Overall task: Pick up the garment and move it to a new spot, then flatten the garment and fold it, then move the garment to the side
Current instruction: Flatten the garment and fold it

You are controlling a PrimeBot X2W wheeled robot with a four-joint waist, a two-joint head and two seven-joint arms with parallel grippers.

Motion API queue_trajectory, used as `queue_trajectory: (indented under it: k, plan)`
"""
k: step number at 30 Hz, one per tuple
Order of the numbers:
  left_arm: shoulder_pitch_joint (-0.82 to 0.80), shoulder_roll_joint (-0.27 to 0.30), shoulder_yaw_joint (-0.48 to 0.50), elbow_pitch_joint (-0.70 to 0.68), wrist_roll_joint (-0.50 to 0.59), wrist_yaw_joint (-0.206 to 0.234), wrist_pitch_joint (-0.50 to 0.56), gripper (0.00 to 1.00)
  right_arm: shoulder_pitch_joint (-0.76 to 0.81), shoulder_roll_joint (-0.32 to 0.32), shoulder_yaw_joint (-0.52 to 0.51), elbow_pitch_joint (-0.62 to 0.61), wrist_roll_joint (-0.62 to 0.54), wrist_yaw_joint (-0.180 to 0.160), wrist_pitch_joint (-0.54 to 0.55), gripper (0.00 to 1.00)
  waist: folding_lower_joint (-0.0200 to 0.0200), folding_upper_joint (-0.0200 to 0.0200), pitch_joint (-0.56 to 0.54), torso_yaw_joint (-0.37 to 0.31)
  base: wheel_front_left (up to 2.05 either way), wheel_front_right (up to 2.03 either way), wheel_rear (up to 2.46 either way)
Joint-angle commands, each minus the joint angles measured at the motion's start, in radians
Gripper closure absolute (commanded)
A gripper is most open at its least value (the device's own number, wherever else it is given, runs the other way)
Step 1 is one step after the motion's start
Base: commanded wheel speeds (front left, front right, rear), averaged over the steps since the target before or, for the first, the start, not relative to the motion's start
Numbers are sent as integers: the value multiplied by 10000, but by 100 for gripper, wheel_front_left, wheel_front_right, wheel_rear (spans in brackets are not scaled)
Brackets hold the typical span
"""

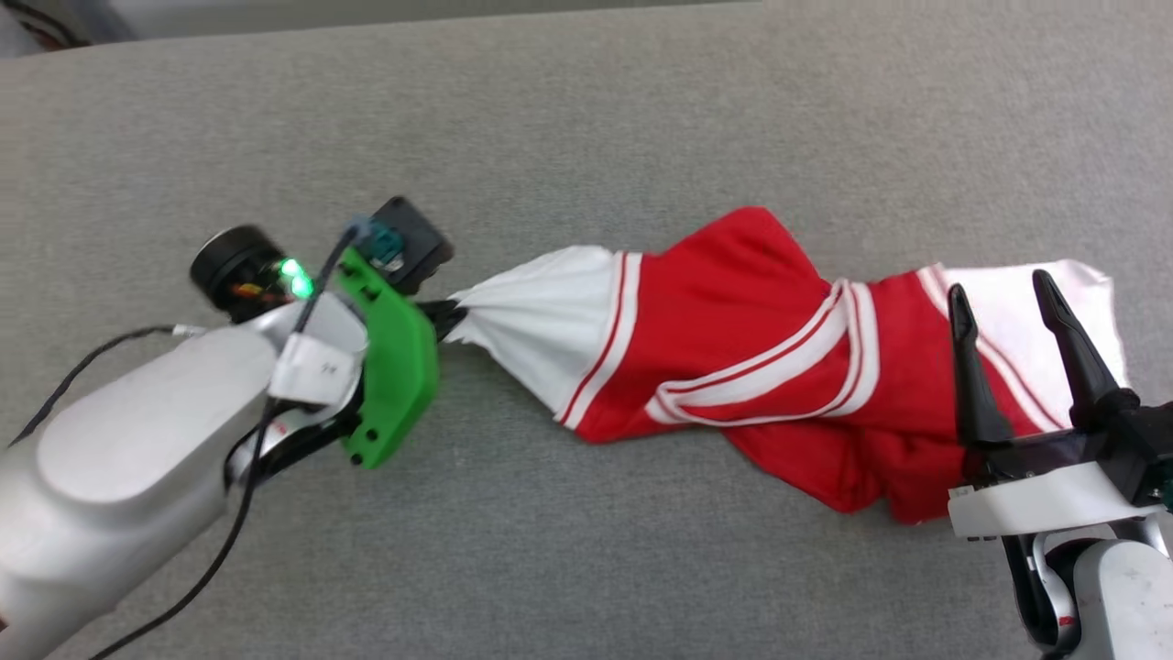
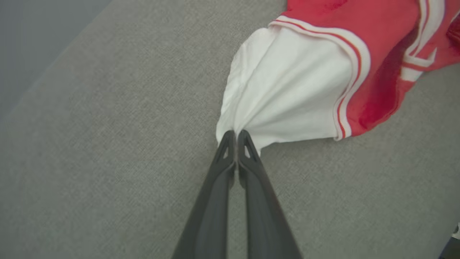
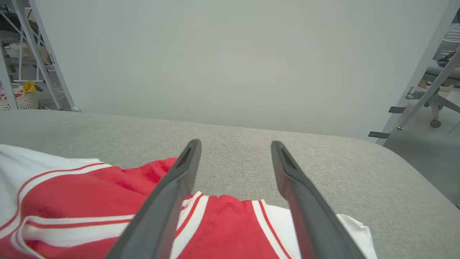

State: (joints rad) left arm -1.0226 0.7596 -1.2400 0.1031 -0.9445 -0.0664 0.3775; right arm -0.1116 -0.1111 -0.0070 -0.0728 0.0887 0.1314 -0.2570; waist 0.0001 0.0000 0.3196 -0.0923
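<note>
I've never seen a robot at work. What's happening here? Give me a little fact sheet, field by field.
Item: red jersey, twisted and crumpled
Surface: grey fabric tabletop
Left pincer: shut, pinching the edge of a white sleeve
Right pincer: open, poised at the jersey's other end, holding nothing
Flattened or folded: not yet

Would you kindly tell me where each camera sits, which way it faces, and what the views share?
Head view: on the head, facing forward and down at the grey surface; left forearm, left gripper shut on the white sleeve of the garment, right gripper open.
Left wrist view: on the left wrist, facing along the left gripper to that sleeve.
Right wrist view: on the right wrist, facing across the surface to a pale wall; right gripper.
All share the garment.
</note>
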Motion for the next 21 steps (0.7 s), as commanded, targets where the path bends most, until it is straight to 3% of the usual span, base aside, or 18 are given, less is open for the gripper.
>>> queue_trajectory:
  k: [1,7,12,16,21]
  plan:
    - [354,311,93,-93,-212,194,-147,100,148,-44,-69,0,-58,-7,-47,0,-1,0,-471,499,0,0,0]
    - [1398,1360,323,-115,-814,844,-661,100,263,-76,-183,29,-51,-7,-47,0,-1,0,-531,616,0,0,0]
    - [2216,1913,393,112,-1265,1415,-969,100,277,-105,-307,104,-48,-7,-47,0,-1,0,-460,603,0,0,0]
    - [2838,1935,399,725,-1677,1560,-1303,100,265,-84,-387,174,-70,-7,-47,0,-1,0,-361,532,0,0,0]
    - [3305,1454,380,1691,-2106,1448,-1562,100,230,-139,-408,325,-74,-7,-47,0,-1,0,-358,453,0,0,0]
